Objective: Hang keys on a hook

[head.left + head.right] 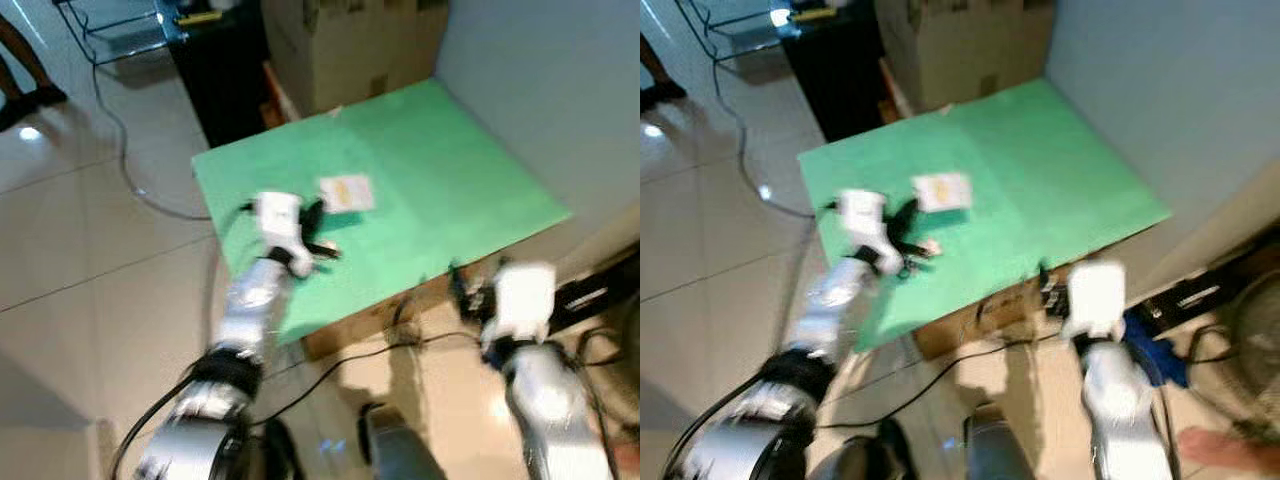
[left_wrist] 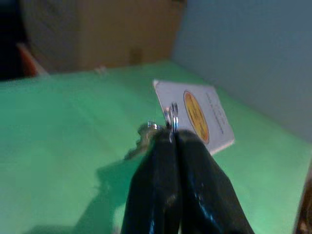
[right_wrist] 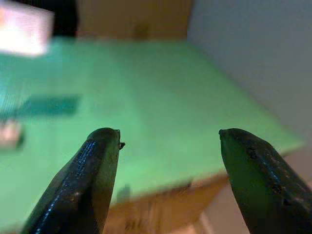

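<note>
Your left gripper (image 2: 173, 139) is pinched tight on the small silver metal hook of a white card; the two black fingers (image 2: 156, 195) press together with the hook's loop standing up between their tips and the keys lying below, off to one side. It hovers over the flat green board (image 1: 440, 180), and the card is lifted clear of it, casting a shadow on the green just beneath. Just beyond the fingertips is the white rectangular card with a round yellow mark (image 2: 200, 114), held up above the board. Farther past it stands a large brown cardboard box (image 1: 350, 45), and to the side a plain pale grey wall (image 1: 560, 80).

Your right gripper (image 3: 168, 139) is spread wide, holding nothing, its fingers well apart. It sits off the near edge of the green board, close to the brown cardboard base (image 3: 161, 212) under that edge, and points across the board toward the box. In the head views both arms are blurred. A black cable (image 1: 110, 110) trails over the glossy white tiled floor (image 1: 80, 250) beyond your left arm.
</note>
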